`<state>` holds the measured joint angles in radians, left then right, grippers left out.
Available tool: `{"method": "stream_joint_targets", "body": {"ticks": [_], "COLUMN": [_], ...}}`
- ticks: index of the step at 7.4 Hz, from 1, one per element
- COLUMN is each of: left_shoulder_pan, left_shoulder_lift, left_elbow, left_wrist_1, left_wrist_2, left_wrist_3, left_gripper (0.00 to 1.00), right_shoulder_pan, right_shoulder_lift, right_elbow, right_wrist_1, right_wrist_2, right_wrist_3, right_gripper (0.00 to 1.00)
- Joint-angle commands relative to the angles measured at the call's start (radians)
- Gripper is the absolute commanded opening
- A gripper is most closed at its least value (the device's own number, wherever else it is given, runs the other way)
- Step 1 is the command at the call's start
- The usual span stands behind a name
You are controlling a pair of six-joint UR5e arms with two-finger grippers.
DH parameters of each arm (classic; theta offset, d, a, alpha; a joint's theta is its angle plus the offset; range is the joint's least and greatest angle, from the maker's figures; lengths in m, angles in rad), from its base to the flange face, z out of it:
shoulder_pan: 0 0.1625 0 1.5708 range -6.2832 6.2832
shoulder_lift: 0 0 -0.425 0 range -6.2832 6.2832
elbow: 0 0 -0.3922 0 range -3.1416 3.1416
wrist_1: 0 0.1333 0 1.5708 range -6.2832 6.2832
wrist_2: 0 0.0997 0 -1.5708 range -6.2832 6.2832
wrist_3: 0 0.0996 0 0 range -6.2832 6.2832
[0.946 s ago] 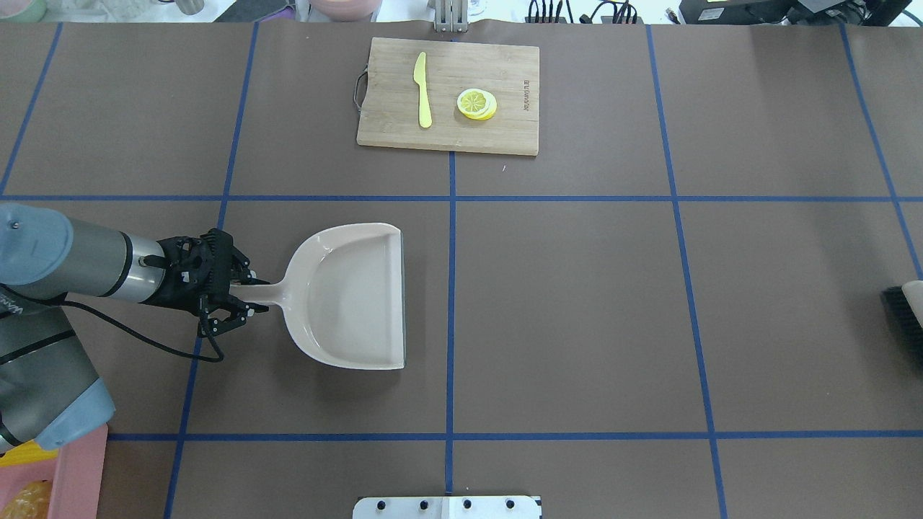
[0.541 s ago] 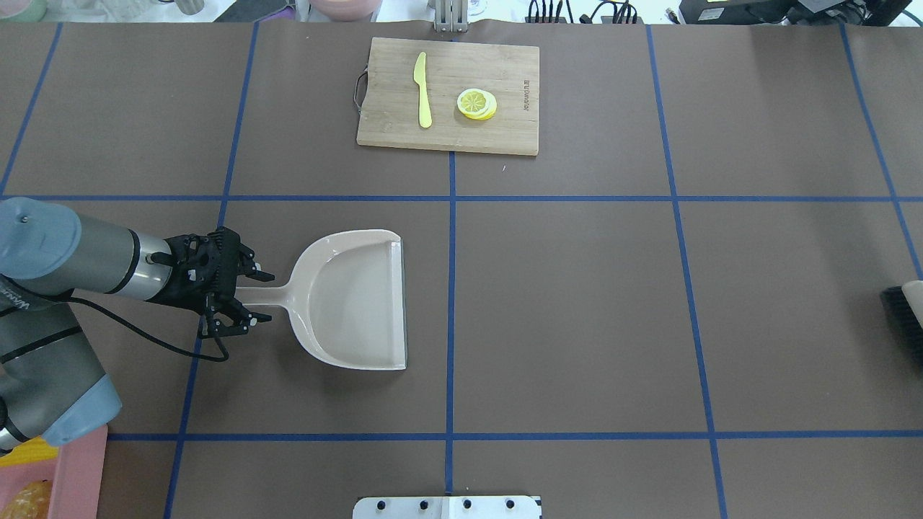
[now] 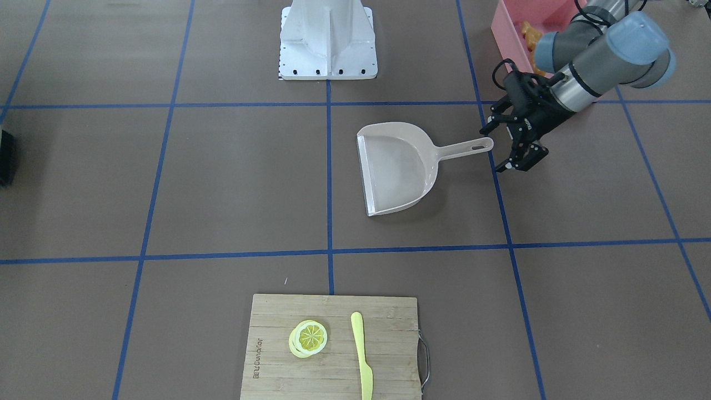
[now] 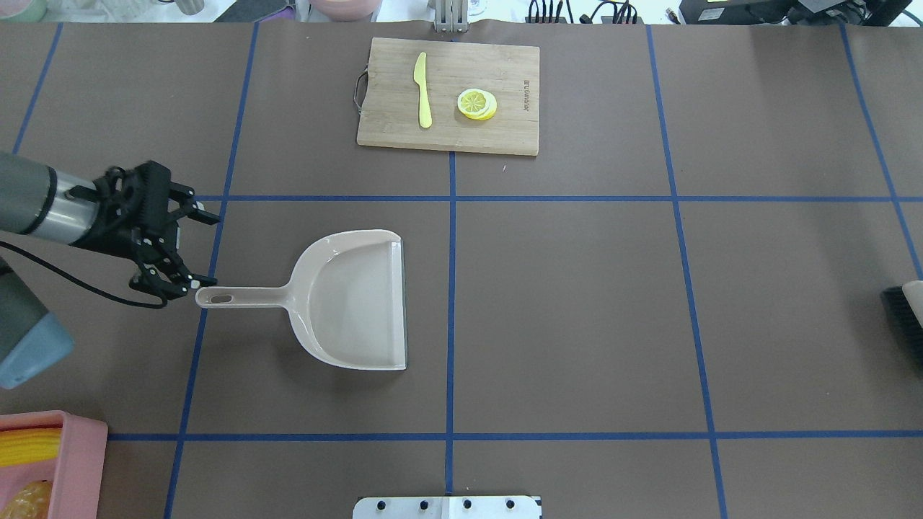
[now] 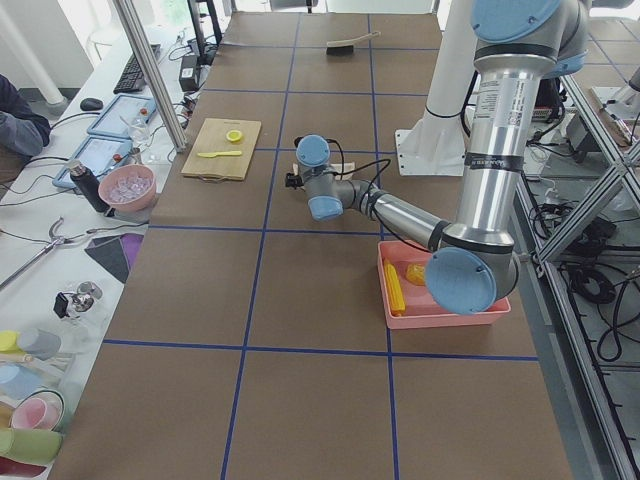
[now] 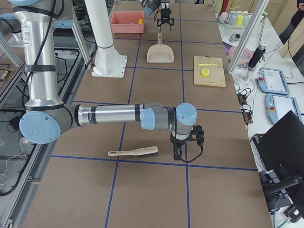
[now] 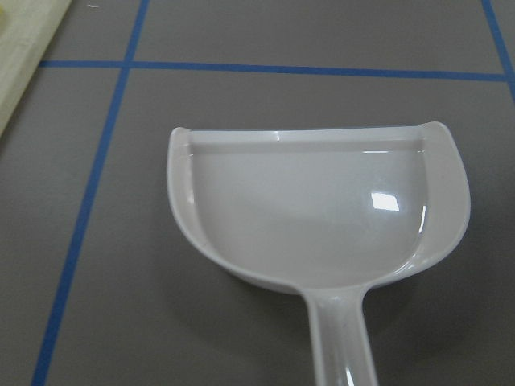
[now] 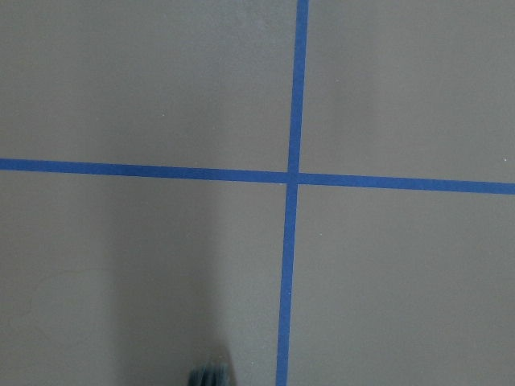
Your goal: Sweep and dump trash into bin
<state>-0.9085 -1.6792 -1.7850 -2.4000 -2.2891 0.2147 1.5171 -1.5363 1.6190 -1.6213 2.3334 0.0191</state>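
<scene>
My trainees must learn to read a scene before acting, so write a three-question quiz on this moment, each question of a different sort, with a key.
1. True or false: the dustpan is empty.
2. The left gripper is: A) shut on the dustpan handle; B) open, gripping nothing; C) out of every view.
3. Fill in: the corn cob lies in the pink ___.
Key: 1 true; 2 B; 3 bin.
</scene>
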Motion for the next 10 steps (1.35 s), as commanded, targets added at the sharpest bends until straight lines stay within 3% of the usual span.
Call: {"method": "stream_joint_targets", "body": {"ticks": [1, 3, 5, 6, 8, 10], "left_shoulder_pan": [-0.219, -0.328, -0.479, -0.492, -0.664, -0.671], "left_shoulder_lift": [0.053, 0.103, 0.122, 0.116, 0.105, 0.104], "left_elbow": [0.018, 0.097, 0.223, 0.239, 0.246, 0.24], "left_wrist_1": [0.109, 0.27, 0.332, 0.41, 0.605, 0.65], "left_wrist_2": [-0.045, -0.047, -0.027, 0.032, 0.042, 0.036], "left_wrist_3": [-0.001, 0.006, 0.009, 0.008, -0.017, -0.379], "left_gripper": [0.99, 0.99, 0.99, 0.99, 0.99, 0.99], "right_shoulder_pan": [-0.002, -0.002, -0.002, -0.002, -0.003, -0.008], "right_shoulder_lift": [0.005, 0.002, -0.007, -0.01, -0.01, -0.008], "right_elbow": [0.001, -0.001, -0.001, -0.027, -0.041, -0.042], "right_wrist_1": [0.0, 0.001, 0.05, 0.126, 0.153, 0.152], "right_wrist_2": [0.001, -0.009, -0.045, -0.043, -0.043, -0.045], "right_wrist_3": [0.089, 0.133, 0.127, 0.127, 0.131, 0.134], "right_gripper": [1.0, 1.0, 1.0, 1.0, 1.0, 1.0]}}
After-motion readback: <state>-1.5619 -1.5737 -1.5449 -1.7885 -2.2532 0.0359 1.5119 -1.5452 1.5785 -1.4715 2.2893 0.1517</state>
